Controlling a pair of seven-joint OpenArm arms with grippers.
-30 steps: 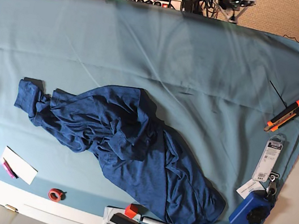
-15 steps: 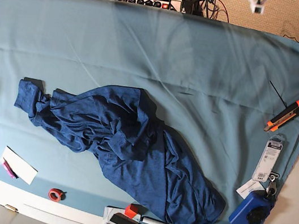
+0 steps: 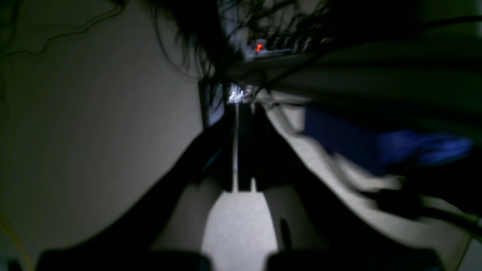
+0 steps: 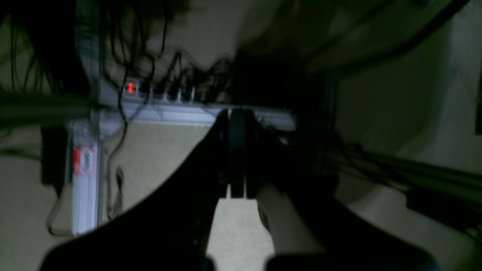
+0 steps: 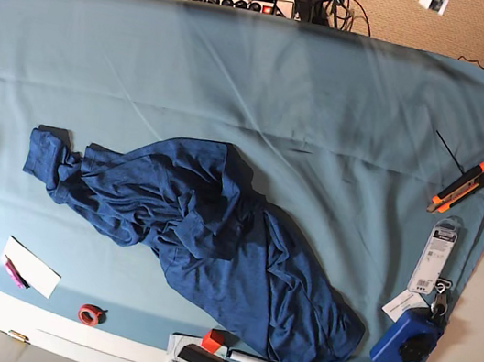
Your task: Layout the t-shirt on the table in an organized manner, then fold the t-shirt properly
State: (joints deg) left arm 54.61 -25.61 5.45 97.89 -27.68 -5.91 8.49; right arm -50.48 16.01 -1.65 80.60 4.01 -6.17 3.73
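Base view alone shows t-shirt (image 5: pixel 205 235) crumpled on table (image 5: pixel 328 112) — utility knife (image 5: pixel 468 182) nearby; both grippers (image 3: pixel 235 113) (image 4: pixel 235 116) pressed together, empty.

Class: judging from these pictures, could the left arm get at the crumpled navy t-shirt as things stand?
Probably yes: nothing lies on the crumpled navy knit t-shirt, and the teal cloth-covered table between it and the far edge looks bare.

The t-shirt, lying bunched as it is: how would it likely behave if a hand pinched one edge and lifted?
The t-shirt would probably drape limply, since it lies in soft wrinkles and overlapping folds. The bunched sleeve end may unfurl and trail. It looks light, and might drag the loose teal cloth on the table rather than slide cleanly.
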